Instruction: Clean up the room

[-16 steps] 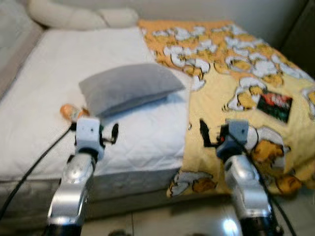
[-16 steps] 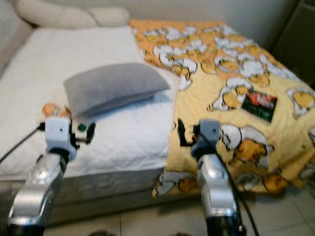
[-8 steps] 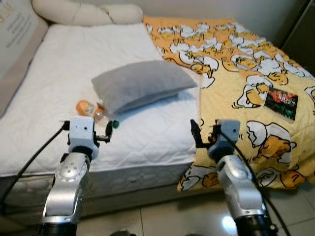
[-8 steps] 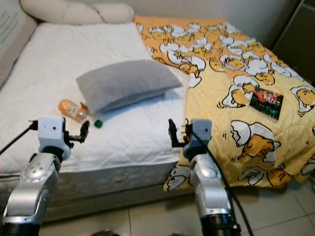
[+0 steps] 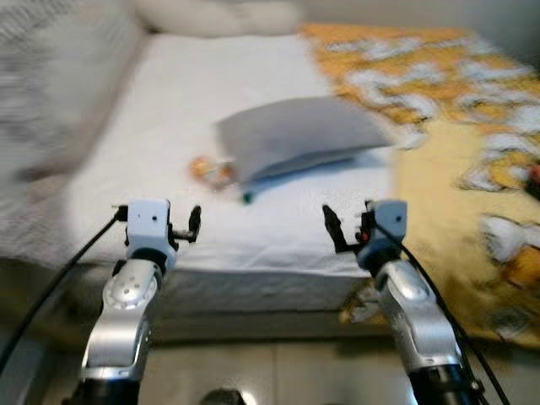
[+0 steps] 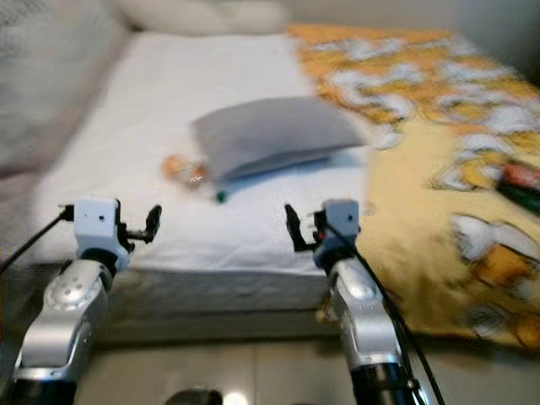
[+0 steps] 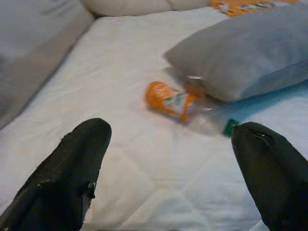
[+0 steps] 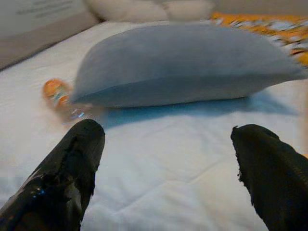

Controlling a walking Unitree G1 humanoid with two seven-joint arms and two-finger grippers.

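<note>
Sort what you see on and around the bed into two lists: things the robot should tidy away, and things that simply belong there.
To tidy:
- orange bottle, lying on its side beside the grey pillow
- dark packet on the yellow blanket

Belongs there:
- grey pillow
- white mattress
- yellow blanket
- cream pillows at the head

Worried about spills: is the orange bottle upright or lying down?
Lying down: the orange bottle rests on its side on the white mattress, beside the grey pillow.

A grey pillow (image 6: 274,131) lies on the white mattress (image 6: 169,93). An orange bottle (image 6: 181,169) rests just beside the pillow, a yellow blanket (image 6: 439,186) past its other end.
</note>
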